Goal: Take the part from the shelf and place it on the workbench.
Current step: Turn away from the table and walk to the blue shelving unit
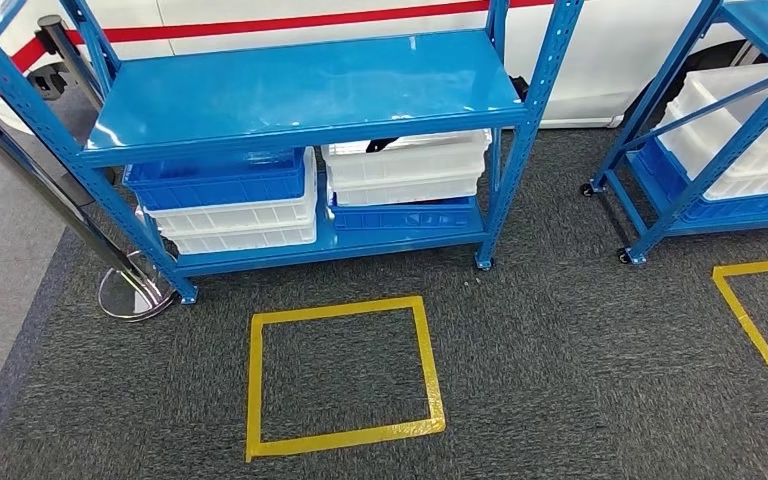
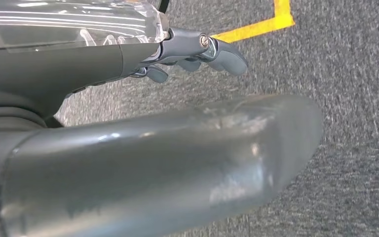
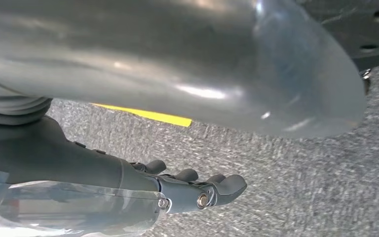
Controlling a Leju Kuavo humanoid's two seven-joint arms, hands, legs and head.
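We see both hands hanging over grey carpet, holding nothing. The left hand (image 2: 197, 52) has its fingers extended and loosely apart, nothing between them and the thumb; the right hand (image 3: 197, 190) looks the same. The shelf (image 1: 305, 85) stands well ahead of both hands, past the yellow tape square (image 1: 342, 375) on the floor.

We cannot identify the part. The nearest candidate is something dark showing over the rim of the upper white bin (image 1: 407, 160) on the lower level; the blue bin (image 1: 215, 180) beside it shows no contents from here.

Risks, as we judge them:
- The bins sit under the top shelf board, so a reaching hand may strike its edge.
- Stacked bins could slide on the glossy painted steel if nudged.
- Hard smooth plastic walls give poor purchase.
- The chrome-based stanchion (image 1: 135, 290) stands near the left hand's side of the shelf; a wide swing could clip it.

Carpet is coarse, short-pile; tape is flat and glossy.
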